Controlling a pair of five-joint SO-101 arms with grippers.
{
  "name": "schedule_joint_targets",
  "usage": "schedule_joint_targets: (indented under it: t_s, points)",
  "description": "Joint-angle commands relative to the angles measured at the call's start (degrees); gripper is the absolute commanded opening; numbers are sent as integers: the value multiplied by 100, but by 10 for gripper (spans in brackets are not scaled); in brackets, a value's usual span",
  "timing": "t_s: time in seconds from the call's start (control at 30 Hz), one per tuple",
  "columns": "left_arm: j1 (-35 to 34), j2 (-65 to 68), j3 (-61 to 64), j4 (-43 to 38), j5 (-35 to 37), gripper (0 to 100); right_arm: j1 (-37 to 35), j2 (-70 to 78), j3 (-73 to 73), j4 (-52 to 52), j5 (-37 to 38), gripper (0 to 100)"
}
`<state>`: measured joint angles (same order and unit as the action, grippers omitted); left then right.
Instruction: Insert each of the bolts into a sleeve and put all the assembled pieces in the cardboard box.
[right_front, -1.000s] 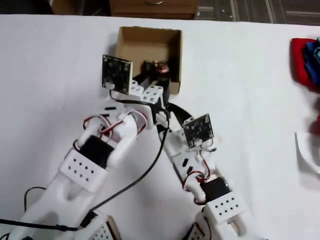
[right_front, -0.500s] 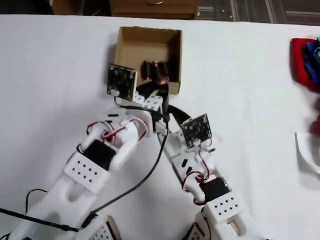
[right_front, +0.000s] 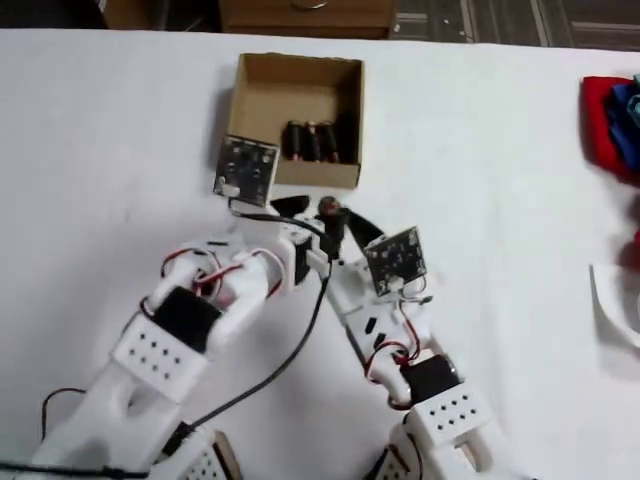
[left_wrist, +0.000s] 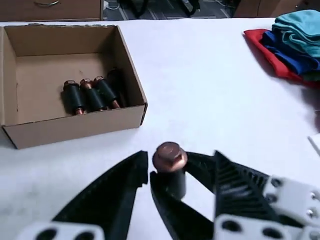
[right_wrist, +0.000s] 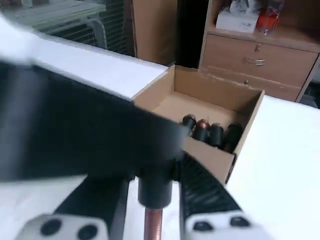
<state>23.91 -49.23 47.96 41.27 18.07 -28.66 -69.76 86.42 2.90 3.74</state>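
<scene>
The cardboard box (right_front: 300, 75) stands at the table's far middle, with several assembled bolt-and-sleeve pieces (left_wrist: 90, 95) lying side by side against its near wall. Just in front of the box, my right gripper (right_wrist: 155, 182) is shut on a black sleeve (right_wrist: 155, 192) with a copper bolt (left_wrist: 170, 156) through it. The bolt's head points up and its shank (right_wrist: 152, 222) sticks out below. My left gripper (left_wrist: 180, 167) is open at this held piece, its jaws to either side of it. The same held piece (right_front: 330, 212) stands between the two arms in the high view.
Red and blue cloths (right_front: 612, 110) lie at the table's right edge, with a white object (right_front: 615, 305) below them. The left arm's black cable (right_front: 290, 350) runs across the table between the arms. A wooden cabinet (right_wrist: 255, 60) stands beyond the table.
My left gripper brought a piece from the box to the right gripper. The right arm barely moved.
</scene>
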Motion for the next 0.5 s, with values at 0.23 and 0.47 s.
schedule_joint_targets:
  t_s: [0.23, 0.47]
  points:
    - [-1705, -1644, -532, 1486, -18, 182, 435, -127, -334, -84, -466, 23]
    - [-3631, -2092, 1015, 1714, -2479, 135, 1174, 1288, -2602, 892, -1037, 23]
